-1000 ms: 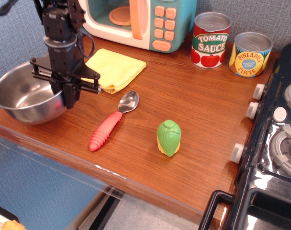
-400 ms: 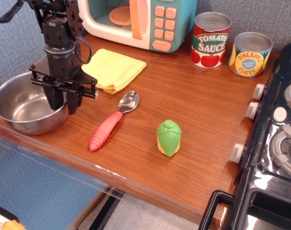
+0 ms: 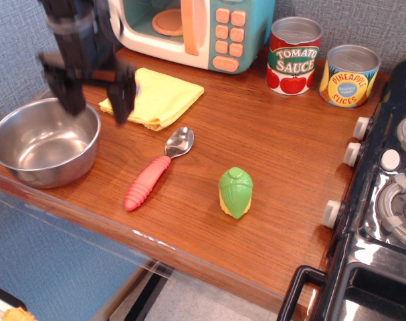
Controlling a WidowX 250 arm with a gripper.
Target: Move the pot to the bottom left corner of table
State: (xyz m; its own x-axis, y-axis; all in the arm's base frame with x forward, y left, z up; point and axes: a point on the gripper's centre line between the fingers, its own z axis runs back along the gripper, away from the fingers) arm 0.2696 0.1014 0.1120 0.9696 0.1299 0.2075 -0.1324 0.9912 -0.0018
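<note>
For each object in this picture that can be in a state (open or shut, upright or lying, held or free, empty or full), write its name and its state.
gripper: open, blurred, above the pot's rim, holding nothing
pot: upright, empty, free, at the table's left front corner
spoon: lying flat, free
yellow cloth: folded, lying flat
green toy: standing upright
tomato sauce can: upright
pineapple can: upright
toy microwave: door shut
</note>
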